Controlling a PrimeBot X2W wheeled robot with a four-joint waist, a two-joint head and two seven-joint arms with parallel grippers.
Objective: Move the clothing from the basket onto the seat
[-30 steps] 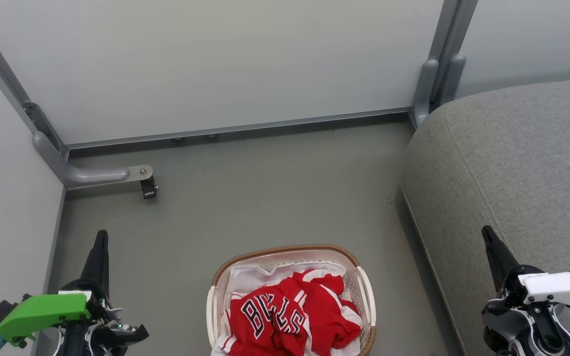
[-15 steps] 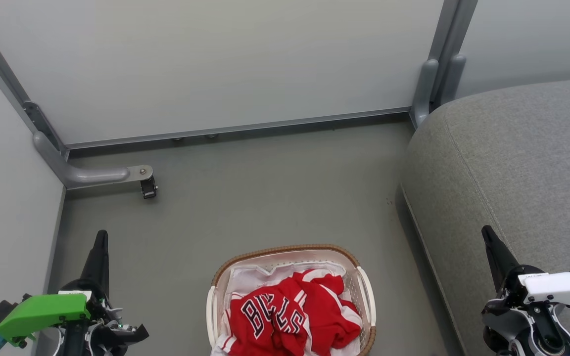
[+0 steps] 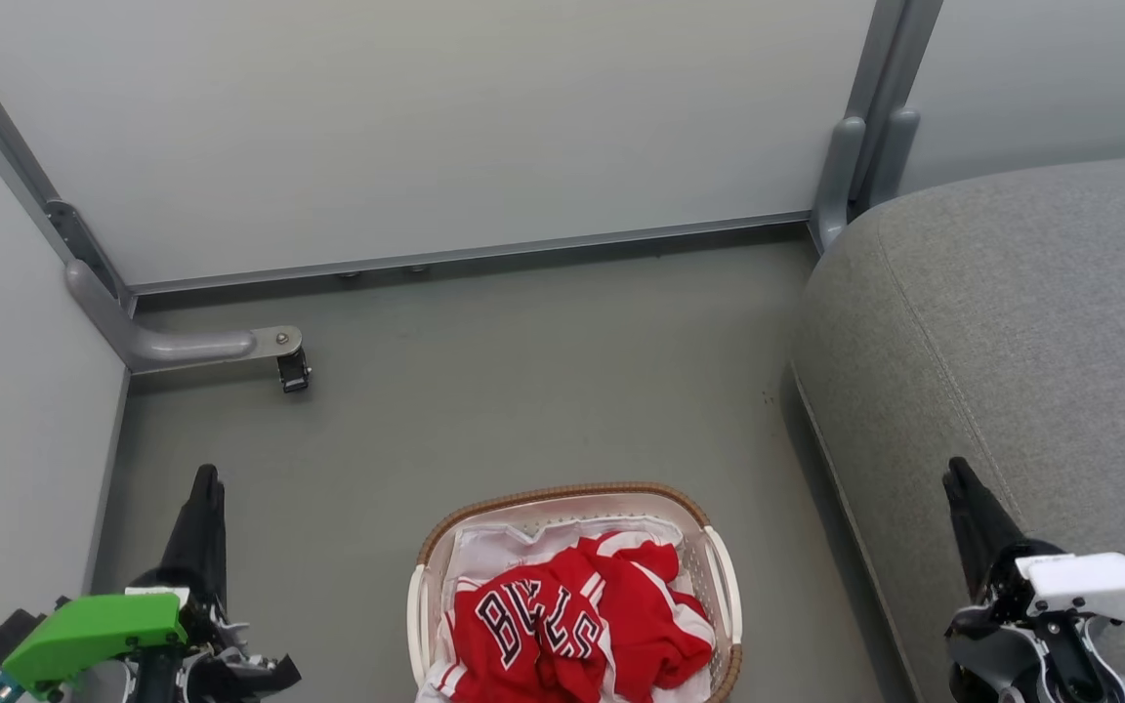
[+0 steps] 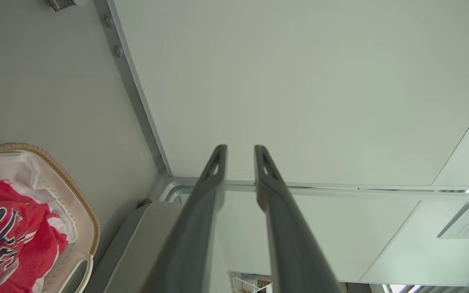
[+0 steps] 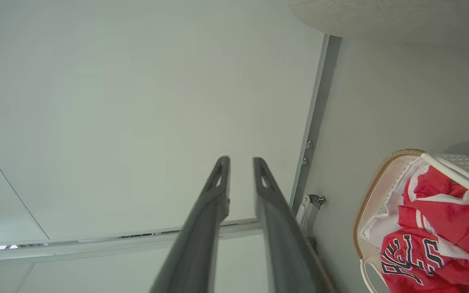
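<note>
The clothing (image 3: 572, 625), a crumpled red jersey with white trim and block lettering, lies in the basket (image 3: 562, 491) at the bottom middle of the head view. The grey seat (image 3: 1012, 322) fills the right side. My left gripper (image 3: 204, 478) hangs over the floor left of the basket, well apart from it. My right gripper (image 3: 955, 471) stands right of the basket, in front of the seat's edge. In the wrist views the left gripper (image 4: 238, 148) and the right gripper (image 5: 238, 160) each show a narrow gap between the fingers, with nothing held. The jersey (image 5: 434, 244) also appears beside the right fingers.
A white liner (image 3: 494, 547) lies under the jersey inside the basket. Pale partition walls close off the back and left, with a grey metal foot and caster (image 3: 291, 371) on the floor at the left. Bare grey floor (image 3: 543, 391) lies beyond the basket.
Both grippers have drawn back slightly toward the bottom of the head view, and their fingers have parted a little. The basket and jersey have not moved.
</note>
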